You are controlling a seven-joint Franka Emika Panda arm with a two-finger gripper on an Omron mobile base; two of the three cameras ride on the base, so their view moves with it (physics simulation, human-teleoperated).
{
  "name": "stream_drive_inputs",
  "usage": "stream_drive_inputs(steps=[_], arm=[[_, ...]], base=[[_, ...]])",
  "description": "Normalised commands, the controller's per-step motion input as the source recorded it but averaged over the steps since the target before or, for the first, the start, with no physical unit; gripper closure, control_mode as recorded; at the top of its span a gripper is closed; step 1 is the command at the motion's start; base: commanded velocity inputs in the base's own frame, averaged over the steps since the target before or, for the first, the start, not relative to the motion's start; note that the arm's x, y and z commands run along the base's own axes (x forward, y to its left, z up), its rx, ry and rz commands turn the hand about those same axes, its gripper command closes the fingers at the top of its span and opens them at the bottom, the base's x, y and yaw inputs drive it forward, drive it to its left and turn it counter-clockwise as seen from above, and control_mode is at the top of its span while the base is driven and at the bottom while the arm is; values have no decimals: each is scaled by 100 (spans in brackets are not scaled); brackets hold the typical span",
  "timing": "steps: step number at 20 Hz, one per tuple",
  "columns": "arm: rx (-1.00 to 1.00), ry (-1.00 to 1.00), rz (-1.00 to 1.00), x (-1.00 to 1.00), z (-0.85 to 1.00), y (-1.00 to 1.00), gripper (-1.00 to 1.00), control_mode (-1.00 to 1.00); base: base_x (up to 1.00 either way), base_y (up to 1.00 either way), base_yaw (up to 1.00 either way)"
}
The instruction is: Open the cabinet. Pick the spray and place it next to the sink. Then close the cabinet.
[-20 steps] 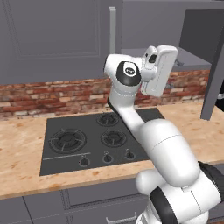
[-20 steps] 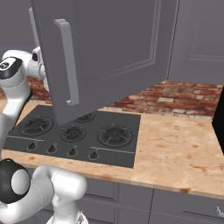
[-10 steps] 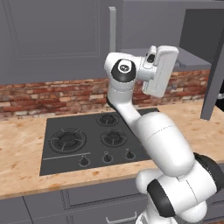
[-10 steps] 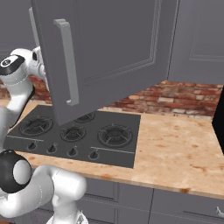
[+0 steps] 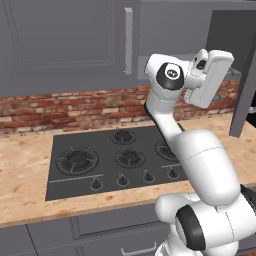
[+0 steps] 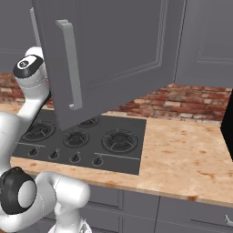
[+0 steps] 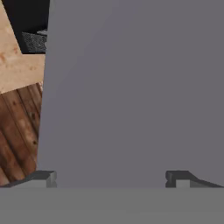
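The cabinet [image 6: 113, 50] has one panelled door swung out over the hob, its long silver bar handle [image 6: 70, 63] upright near the free edge; in the left base view that door shows edge-on just to the right of the raised hand. In the hand view a flat grey door panel [image 7: 131, 87] stands close ahead of the end effector [image 7: 111, 177], whose two dark fingertips are spread wide apart with nothing between them (the spray cannot be made out in any view). Past the panel's left edge lie a strip of pale surface and wooden floor. Below the end effector a black hob [image 5: 115, 157] is set into the speckled tan surface [image 6: 182, 154], with a red brick backsplash [image 5: 60, 107] behind and grey drawers [image 6: 191, 214] beneath.
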Motion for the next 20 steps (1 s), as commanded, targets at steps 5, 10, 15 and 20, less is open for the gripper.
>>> stream_drive_inputs(steps=[5, 10, 15, 20], arm=[[3, -13, 5, -98, 0, -90, -100, -100], [2, -10, 3, -100, 0, -84, -100, -100], [0, -2, 7, -55, 0, -45, -100, -100], [2, -3, 7, 0, 0, 45, -100, -100]], base=[[0, 0, 0], [0, 0, 0], [0, 0, 0], [0, 0, 0]])
